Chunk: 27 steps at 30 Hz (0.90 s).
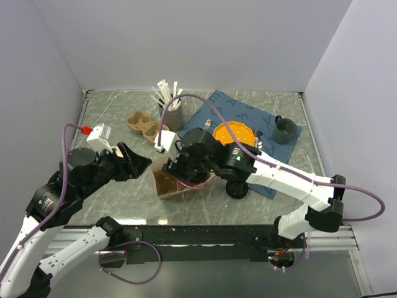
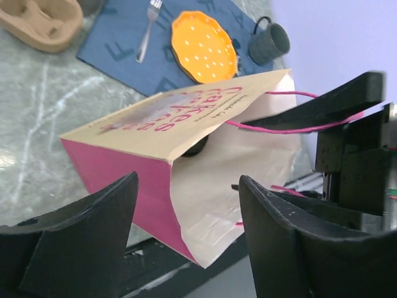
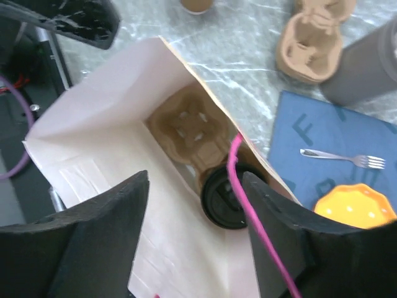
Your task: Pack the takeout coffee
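Observation:
The takeout coffee shows in both wrist views: its round black sip lid (image 3: pixel 224 197) sits low inside the open paper bag (image 3: pixel 111 155), seated in a brown pulp carrier (image 3: pixel 186 127). My right gripper (image 3: pixel 197 180) is open just above the bag's mouth, and a pink handle string (image 3: pixel 239 186) runs past its right finger. In the top view the right gripper (image 1: pixel 185 166) hangs over the bag (image 1: pixel 169 185) and hides the cup. My left gripper (image 2: pixel 189 180) is open and empty, close to the bag's (image 2: pixel 161 133) near corner without touching it; it also shows in the top view (image 1: pixel 141 164).
A blue mat (image 1: pixel 260 115) holds an orange plate (image 1: pixel 234 132), a fork (image 2: pixel 147 28) and a dark mug (image 1: pixel 285 129). A round black object (image 1: pixel 237 189) sits at the mat's near edge. Spare pulp carriers (image 1: pixel 144 126) and a grey holder of stirrers (image 1: pixel 172 113) stand behind the bag.

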### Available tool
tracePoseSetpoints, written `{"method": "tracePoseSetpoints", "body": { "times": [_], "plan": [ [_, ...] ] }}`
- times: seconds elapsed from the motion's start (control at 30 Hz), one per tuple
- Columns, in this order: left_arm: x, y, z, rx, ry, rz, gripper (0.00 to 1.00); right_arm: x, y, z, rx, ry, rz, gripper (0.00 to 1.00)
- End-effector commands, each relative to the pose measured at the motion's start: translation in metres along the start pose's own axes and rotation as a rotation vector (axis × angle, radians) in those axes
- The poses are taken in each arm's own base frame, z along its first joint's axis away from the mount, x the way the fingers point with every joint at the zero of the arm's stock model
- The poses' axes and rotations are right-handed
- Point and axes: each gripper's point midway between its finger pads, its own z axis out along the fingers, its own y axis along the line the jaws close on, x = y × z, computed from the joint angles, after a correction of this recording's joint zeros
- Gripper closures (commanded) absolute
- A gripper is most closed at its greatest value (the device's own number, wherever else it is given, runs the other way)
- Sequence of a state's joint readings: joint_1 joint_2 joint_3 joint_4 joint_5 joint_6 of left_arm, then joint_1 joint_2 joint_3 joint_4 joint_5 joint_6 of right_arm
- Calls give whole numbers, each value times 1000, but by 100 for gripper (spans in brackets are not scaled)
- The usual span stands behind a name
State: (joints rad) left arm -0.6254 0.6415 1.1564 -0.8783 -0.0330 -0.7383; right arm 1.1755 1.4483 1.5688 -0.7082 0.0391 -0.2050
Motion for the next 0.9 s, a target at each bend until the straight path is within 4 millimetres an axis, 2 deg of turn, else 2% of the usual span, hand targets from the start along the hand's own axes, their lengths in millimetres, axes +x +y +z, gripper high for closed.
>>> {"method": "tracePoseSetpoints", "body": {
  "times": [0.0,0.13,0.17,0.37,0.43,0.63,0.77,0.87],
  "plan": [
    [-26,-3,-1,-15,-103,49,27,-4,9,5,-84,14,32,34],
    [-37,2,0,-44,-156,56,23,-15,4,3,-108,2,60,40],
    [-39,2,0,-48,-168,58,21,-24,-1,-1,-98,-17,66,40],
    [-55,2,2,-61,-244,69,9,-43,-11,-12,-81,-50,110,35],
    [-60,2,2,-64,-266,75,1,-44,-16,-14,-58,-46,134,36],
    [-70,10,2,-126,-310,24,3,-59,-27,-28,-15,-85,204,43],
    [-71,10,6,-138,-300,46,3,-52,-33,-21,-13,-67,247,44],
    [-68,9,9,-134,-274,71,3,-43,-28,-11,-46,-55,274,46]
  ]
}}
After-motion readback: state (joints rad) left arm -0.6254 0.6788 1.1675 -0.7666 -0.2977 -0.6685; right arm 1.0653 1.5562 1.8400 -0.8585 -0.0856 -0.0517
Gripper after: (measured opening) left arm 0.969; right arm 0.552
